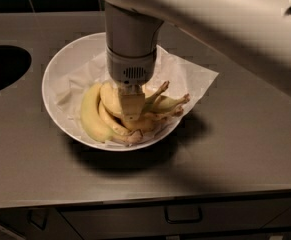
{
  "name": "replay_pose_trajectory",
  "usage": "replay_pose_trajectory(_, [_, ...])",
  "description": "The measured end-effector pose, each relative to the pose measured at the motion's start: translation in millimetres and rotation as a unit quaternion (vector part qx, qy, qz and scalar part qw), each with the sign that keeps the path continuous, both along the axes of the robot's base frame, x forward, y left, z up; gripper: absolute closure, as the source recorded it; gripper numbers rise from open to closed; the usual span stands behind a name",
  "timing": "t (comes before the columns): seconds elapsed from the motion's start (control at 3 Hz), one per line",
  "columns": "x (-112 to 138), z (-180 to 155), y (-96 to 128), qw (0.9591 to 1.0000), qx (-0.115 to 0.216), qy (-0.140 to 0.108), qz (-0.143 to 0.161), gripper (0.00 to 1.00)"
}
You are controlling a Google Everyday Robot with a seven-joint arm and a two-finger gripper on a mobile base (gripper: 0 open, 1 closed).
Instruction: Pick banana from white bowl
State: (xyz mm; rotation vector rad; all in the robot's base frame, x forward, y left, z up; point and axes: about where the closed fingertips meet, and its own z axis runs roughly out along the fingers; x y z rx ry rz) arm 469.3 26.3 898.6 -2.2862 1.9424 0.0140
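The white bowl (51, 79) stands on a grey counter, lined with crumpled white paper (195, 79). A bunch of slim pale-yellow bananas (168, 104) lies in its front right half, with their brownish stem tips pointing right. A thicker greenish-yellow banana (89, 115) lies on the left of the bunch. My gripper (131, 111) points straight down from the arm's grey wrist (131, 59) and is low in the bowl, in the middle of the bunch and in contact with the bananas. The wrist hides the bananas behind it.
The grey counter (235, 144) runs all around the bowl. A dark round opening (2, 66) is cut into it at the far left. The counter's front edge is near the bottom, with a drawer handle (183, 215) below. The white arm (225, 14) crosses the upper right.
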Motion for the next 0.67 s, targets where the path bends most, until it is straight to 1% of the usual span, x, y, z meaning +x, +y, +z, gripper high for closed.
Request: replay_pose_trajectory(0.67, [2.3,-1.3,0.9,0.9999,-0.001,0.013,-0.009,0.66])
